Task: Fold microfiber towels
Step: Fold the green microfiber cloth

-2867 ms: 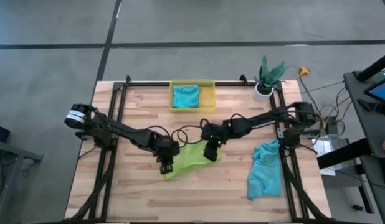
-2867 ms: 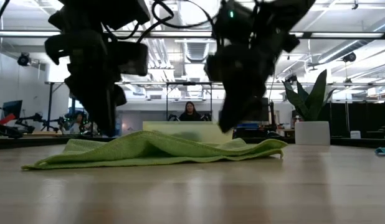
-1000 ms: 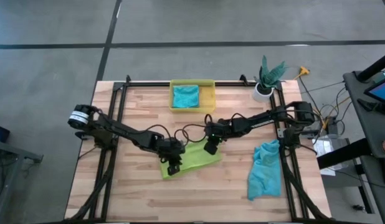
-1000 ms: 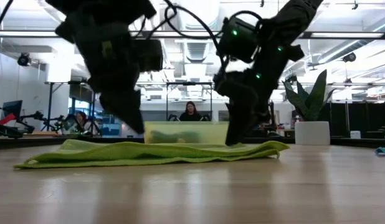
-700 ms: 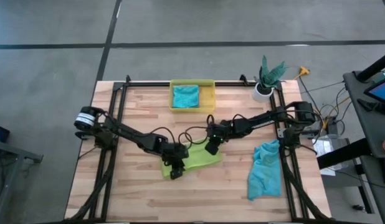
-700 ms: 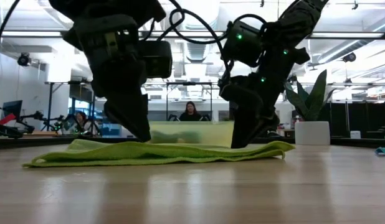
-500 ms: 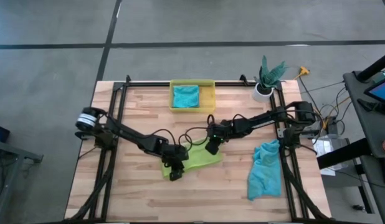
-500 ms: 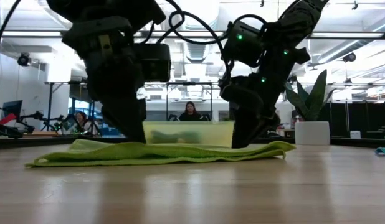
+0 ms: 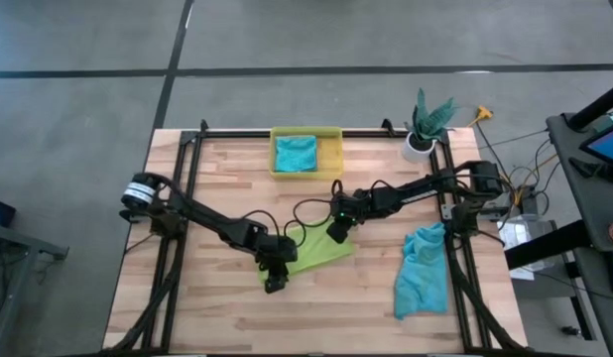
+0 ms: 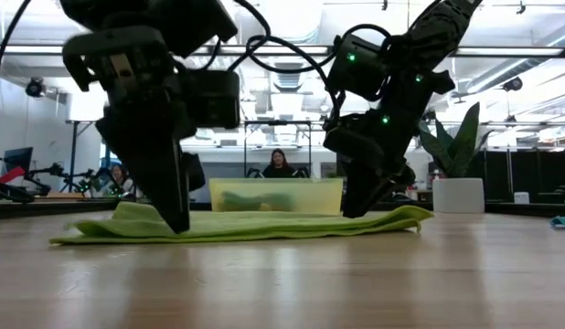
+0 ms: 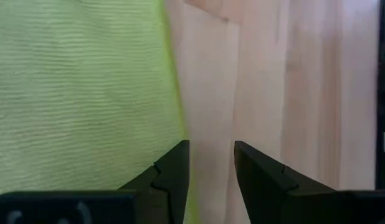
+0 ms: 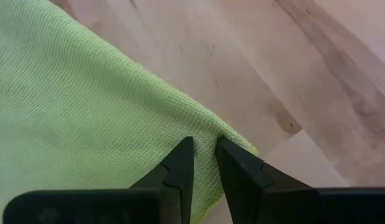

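Right pincer [image 12: 203, 163] pinches lime green microfiber towel [image 9: 311, 253] edge; left pincer [image 11: 211, 168] parted, empty; thin grip may slip, spoiling fold.

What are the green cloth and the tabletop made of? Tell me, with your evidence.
Lime green towel: apparently soft knitted microfiber, matte; fine ribbed weave and limp folds show. Table: wood planks, smooth light finish; grain lines, a knot and board seams are visible.

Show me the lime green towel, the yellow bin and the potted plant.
lime green towel [image 9: 314, 254], high view, its bare middle between the arms.
yellow bin [image 9: 306, 133], high view, its far rim.
potted plant [image 9: 418, 147], high view, its white pot.
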